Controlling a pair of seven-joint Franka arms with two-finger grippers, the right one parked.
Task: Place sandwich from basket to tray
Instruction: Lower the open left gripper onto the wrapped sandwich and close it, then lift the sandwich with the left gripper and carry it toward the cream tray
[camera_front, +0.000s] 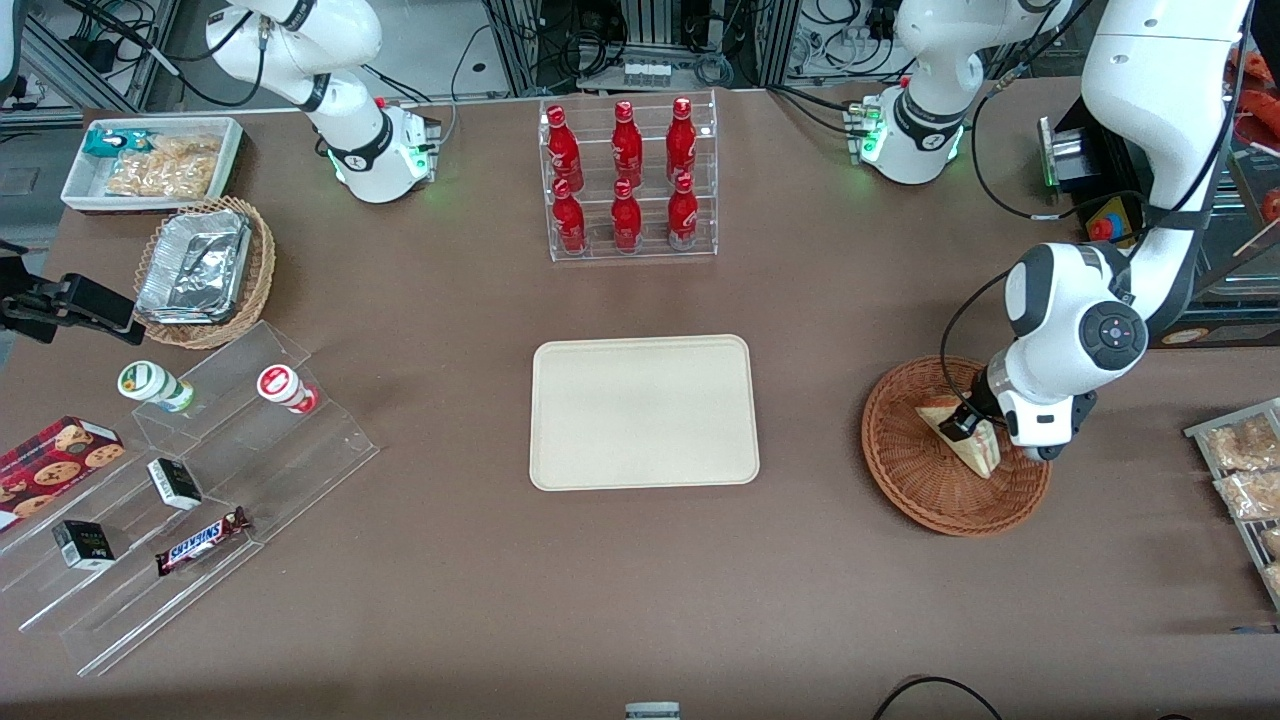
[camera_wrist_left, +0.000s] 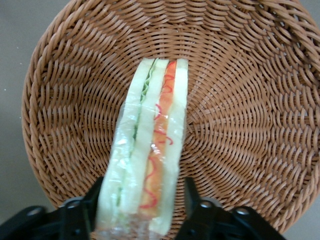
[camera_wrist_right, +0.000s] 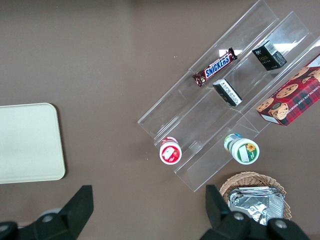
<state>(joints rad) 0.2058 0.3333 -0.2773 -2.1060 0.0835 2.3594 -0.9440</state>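
The sandwich (camera_front: 978, 452), a wrapped wedge of white bread with red and green filling, lies in the round reddish-brown wicker basket (camera_front: 905, 485) toward the working arm's end of the table. My left gripper (camera_front: 966, 424) is lowered into the basket with its jaws open around the sandwich. In the left wrist view the sandwich (camera_wrist_left: 150, 160) sits between the black fingers (camera_wrist_left: 91, 199). One finger is against the wrap, and a narrow gap shows at the other. The basket's weave (camera_wrist_left: 240, 115) fills that view. The beige tray (camera_front: 642, 412) lies bare at the table's middle.
A clear rack of red bottles (camera_front: 628, 178) stands farther from the front camera than the tray. Bagged snacks (camera_front: 1240, 465) lie beside the basket at the table's edge. Acrylic steps with snacks (camera_front: 190, 480), a foil-tray basket (camera_front: 203, 270) and a white snack bin (camera_front: 150, 160) lie toward the parked arm's end.
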